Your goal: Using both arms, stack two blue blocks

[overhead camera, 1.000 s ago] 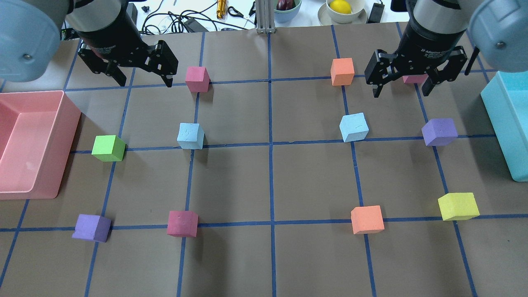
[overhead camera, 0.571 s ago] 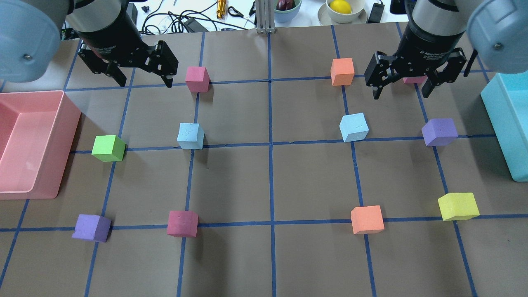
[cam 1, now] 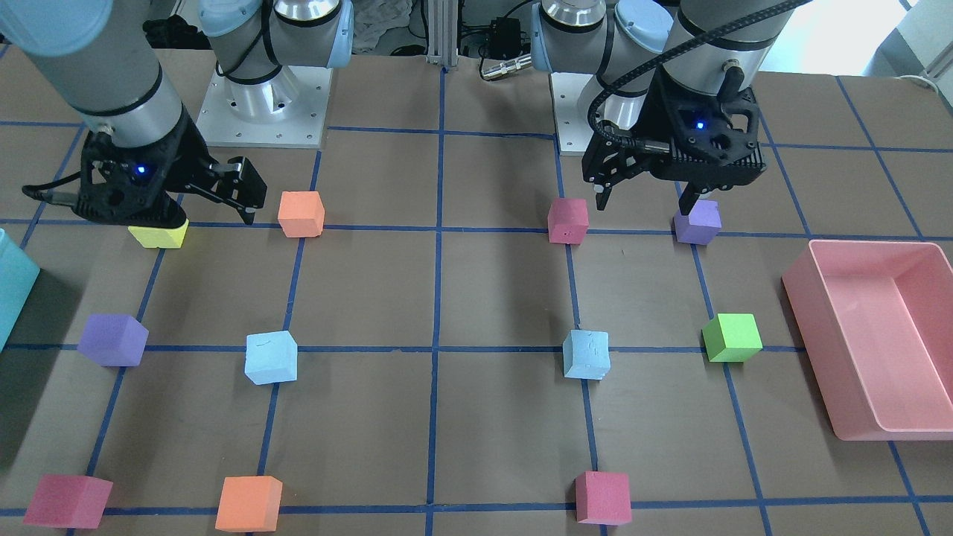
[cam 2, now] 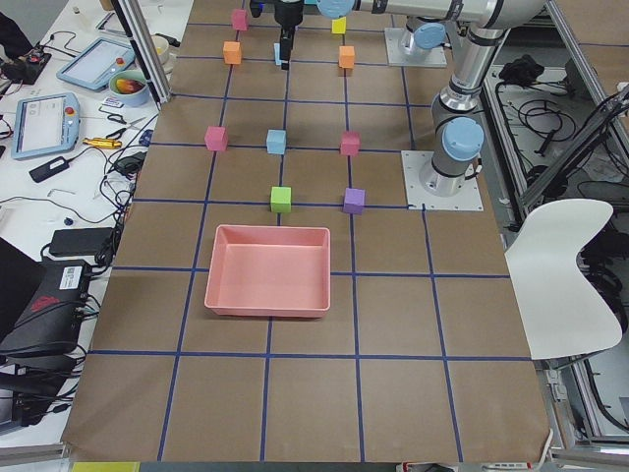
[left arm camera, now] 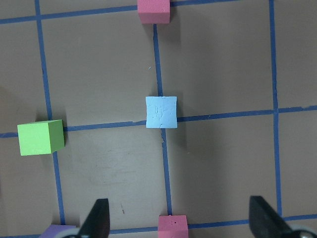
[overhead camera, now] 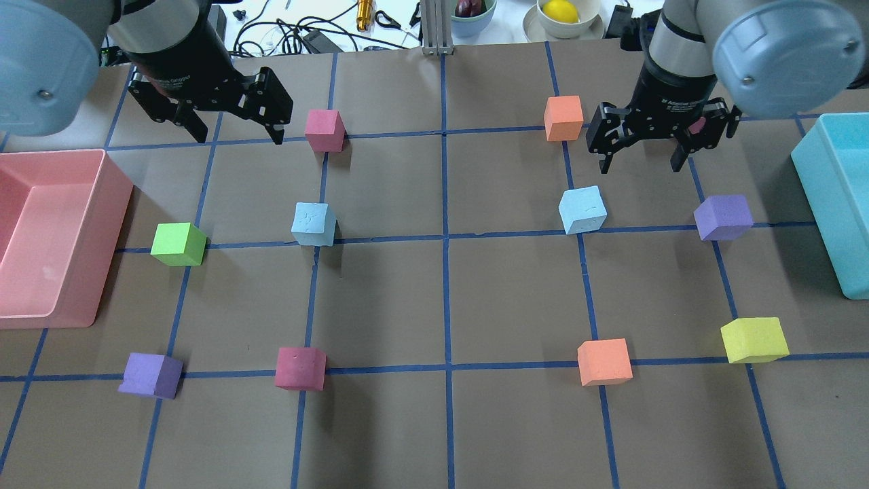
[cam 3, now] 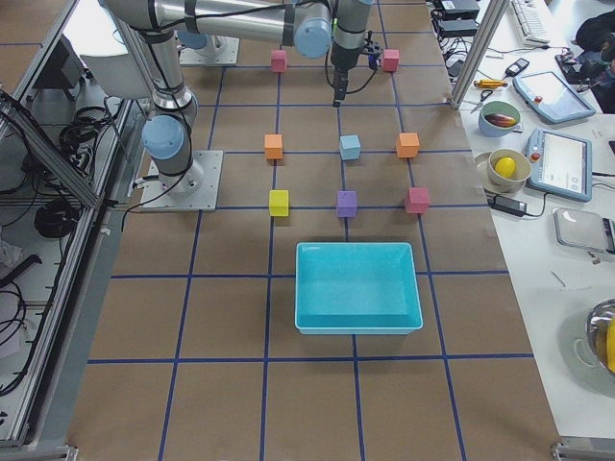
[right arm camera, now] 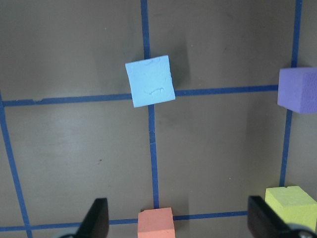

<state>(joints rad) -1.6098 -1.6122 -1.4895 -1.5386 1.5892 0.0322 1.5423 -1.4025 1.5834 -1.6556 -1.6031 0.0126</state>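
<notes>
**Both end effectors open and empty, each above its own blue block**

The left end effector (overhead camera: 239, 136) hangs well above the desk (overhead camera: 516, 292) with its fingers spread wide and nothing between them. Its blue block (overhead camera: 313, 224) sits on the desk where two tape lines cross, well apart from the fingertips. In the left wrist view this block lies ahead of the two fingertips and roughly between their lines, a little nearer the view's left one.

The right end effector (overhead camera: 639, 165) is likewise open and empty, and is raised off the desk. The second blue block (overhead camera: 582, 210) rests on another tape crossing, turned slightly against the grid. In the right wrist view it lies ahead of the fingertips, toward the view's left side. The two blue blocks are well apart, one in each half of the desk, and neither is touched.

The desk is covered in brown paper marked with a grid of blue tape. Other foam cubes stand scattered on it, among them a green cube (overhead camera: 178, 244) and a purple cube (overhead camera: 723, 216). A pink bin (overhead camera: 112, 204) stands at the robot's left end and a teal bin (overhead camera: 821, 183) at its right. Beyond the far edge a white bench holds cables and a bowl with a lemon (overhead camera: 561, 10). A white chair (cam 2: 560, 285) stands beside the desk.
</notes>
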